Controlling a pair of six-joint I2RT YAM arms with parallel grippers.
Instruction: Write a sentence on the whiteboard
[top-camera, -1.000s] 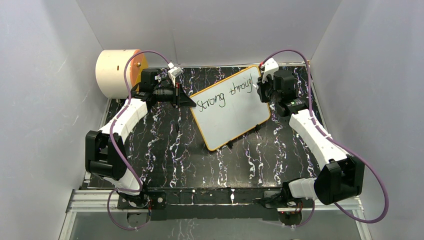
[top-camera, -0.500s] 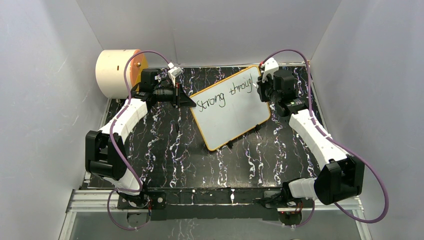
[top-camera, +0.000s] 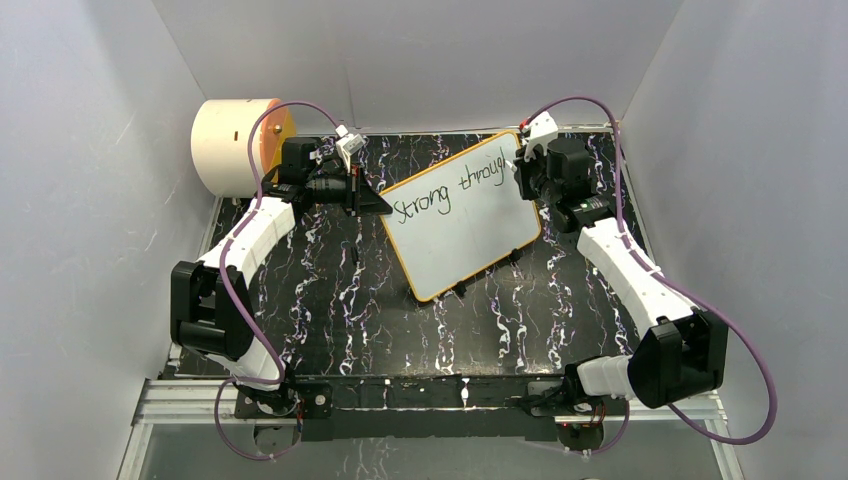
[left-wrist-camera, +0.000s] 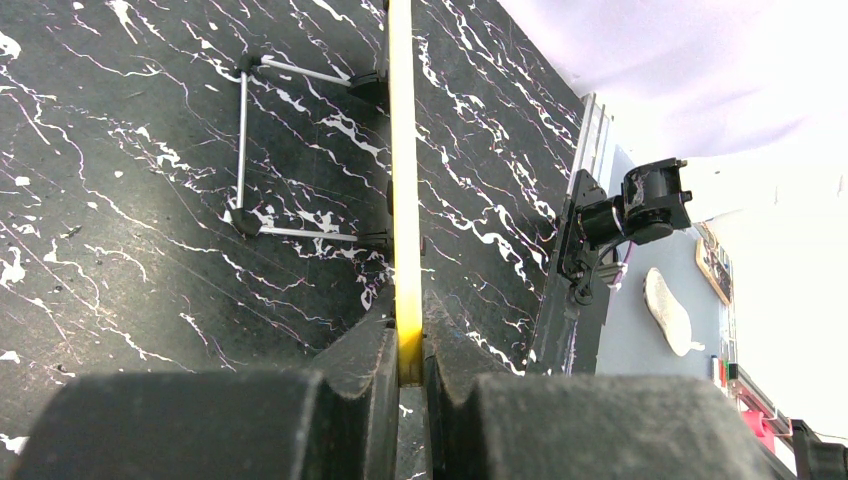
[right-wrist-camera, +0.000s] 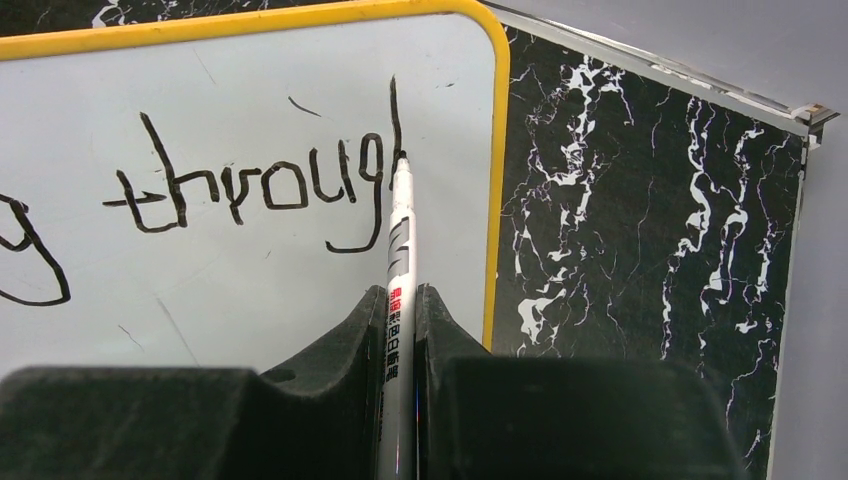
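Note:
The whiteboard (top-camera: 462, 225), white with a thin orange-yellow frame, lies tilted on the black marbled table and reads "Strong throug" plus one tall stroke. My left gripper (top-camera: 384, 205) is shut on its left corner. In the left wrist view the yellow frame edge (left-wrist-camera: 402, 150) runs straight into that gripper (left-wrist-camera: 408, 338). My right gripper (top-camera: 521, 176) hovers over the board's far right corner, shut on a white marker (right-wrist-camera: 401, 235). The marker's black tip rests on the whiteboard (right-wrist-camera: 250, 300) partway up the tall stroke, after the "g". The right gripper (right-wrist-camera: 401, 296) clamps the barrel.
A cream cylinder with an orange face (top-camera: 238, 146) lies at the back left corner. Grey walls enclose the table (top-camera: 350, 300) on three sides. The board's thin wire feet (left-wrist-camera: 241, 150) stick out beneath it. A metal rail (right-wrist-camera: 700, 80) edges the table beyond the board.
The right gripper and marker have shifted slightly toward the board's far edge along the tall stroke. The left arm and the board have not moved.

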